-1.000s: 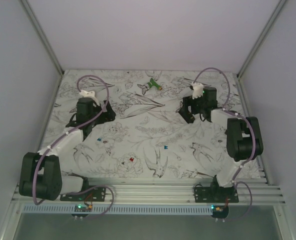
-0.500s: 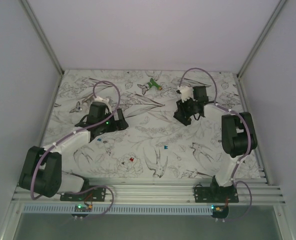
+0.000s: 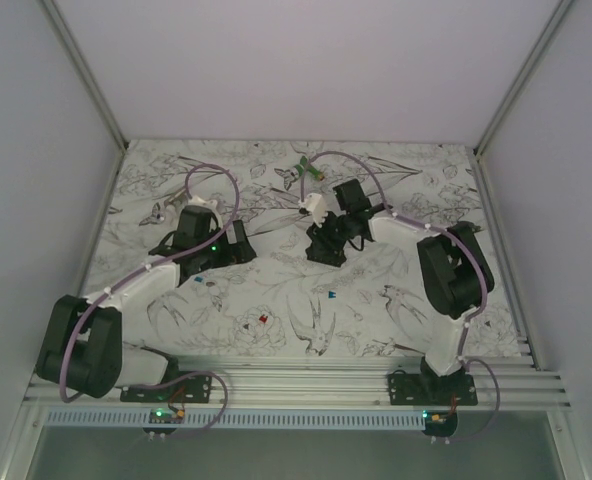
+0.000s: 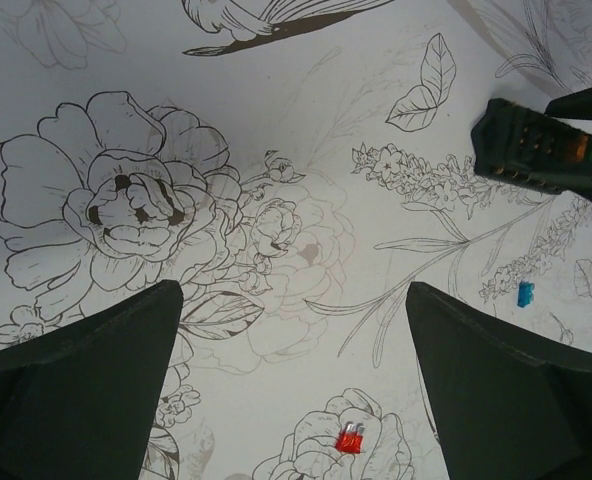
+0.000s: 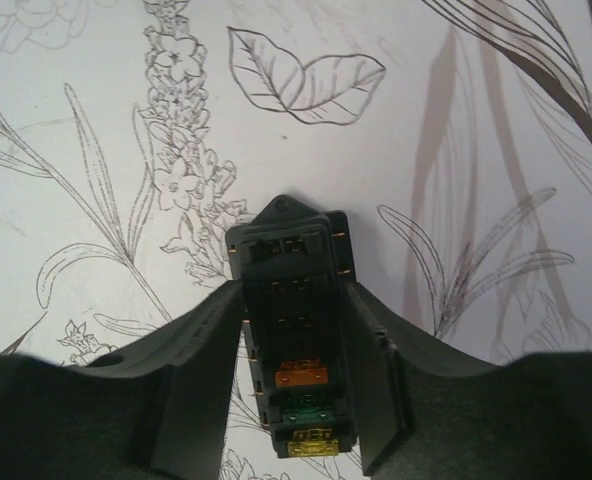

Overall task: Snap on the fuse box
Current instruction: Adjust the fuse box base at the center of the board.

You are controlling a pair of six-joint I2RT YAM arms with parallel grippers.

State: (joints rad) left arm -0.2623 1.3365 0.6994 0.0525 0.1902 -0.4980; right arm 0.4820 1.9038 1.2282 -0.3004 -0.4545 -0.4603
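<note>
right fingers (image 5: 212,372) grip the fuse box (image 5: 292,290); left fingers (image 4: 86,390) spread apart.

Soft, even light from above fills the top view. The white flower-printed table cover (image 3: 276,290) carries only faint, blurry shadows beneath the arms, and the picture is coarse, with small things reduced to coloured specks. In the left wrist view the print is sharp, greying toward the upper left corner, while the dark fingers (image 4: 66,400) of the left gripper (image 4: 294,290) are blurred, featureless masses. In the right wrist view the black oblong plastic fuse box (image 5: 294,260) is crisp, long pale shadows streak the cover at upper right, and the fingers (image 5: 176,400) of the right gripper (image 5: 294,290) are underexposed
</note>
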